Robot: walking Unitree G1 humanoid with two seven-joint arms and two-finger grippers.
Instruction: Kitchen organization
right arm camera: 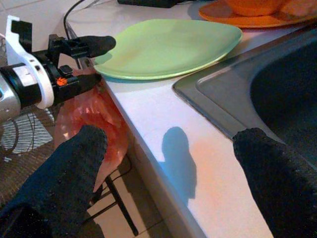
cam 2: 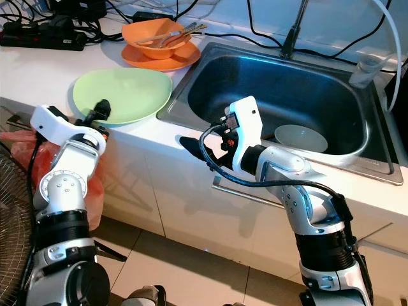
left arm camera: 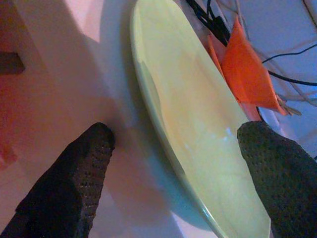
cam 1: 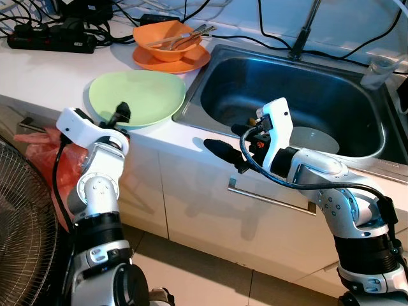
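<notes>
Fan grille (cam 1: 22, 210) and a red plastic bag (cam 1: 44, 150) are sitting nearest, below the counter edge on the robot's left. Left gripper (right arm camera: 84, 62) is reaching at the near rim of the light green plate (cam 1: 137, 95), fingers spread, one above the rim and one below it at the counter edge; not clamping yet. Right gripper (cam 1: 223, 153) is hovering over the white counter (right arm camera: 163, 119) strip in front of the steel sink (cam 1: 223, 70), fingers spread wide, holding nothing. White bowl (cam 1: 315, 139) is lying inside the sink basin. Farther back, an orange bowl (cam 1: 162, 43) holding utensils is resting on an orange plate (cam 1: 175, 60). Black power strip (cam 1: 51, 39) and cables are lying along the counter's rear.
</notes>
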